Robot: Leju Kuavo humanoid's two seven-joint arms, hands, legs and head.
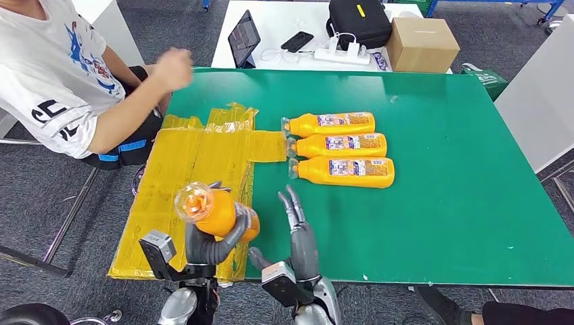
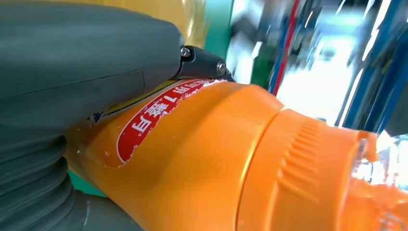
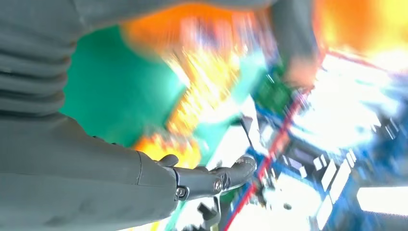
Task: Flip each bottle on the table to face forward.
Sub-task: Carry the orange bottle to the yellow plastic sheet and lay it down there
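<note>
My left hand (image 1: 208,242) grips an orange bottle (image 1: 215,212) lifted off the table, its clear cap pointing up and toward me. Close up, the orange bottle (image 2: 231,163) shows a red label under my left hand (image 2: 72,82). My right hand (image 1: 301,238) hovers just right of it over the green table, fingers stretched forward and holding nothing. In the right wrist view my right hand (image 3: 96,178) has extended fingers; the background is blurred. Three orange bottles lie side by side mid-table, labels up, caps to the left: far (image 1: 333,124), middle (image 1: 340,145), near (image 1: 346,171).
Yellow sheeting (image 1: 196,159) covers the left part of the green table (image 1: 467,189). A person in a white shirt (image 1: 61,74) sits at the far left, one hand (image 1: 172,68) raised over the table corner. A white table behind holds a tablet (image 1: 244,38), black bag (image 1: 357,22) and cardboard box (image 1: 421,44).
</note>
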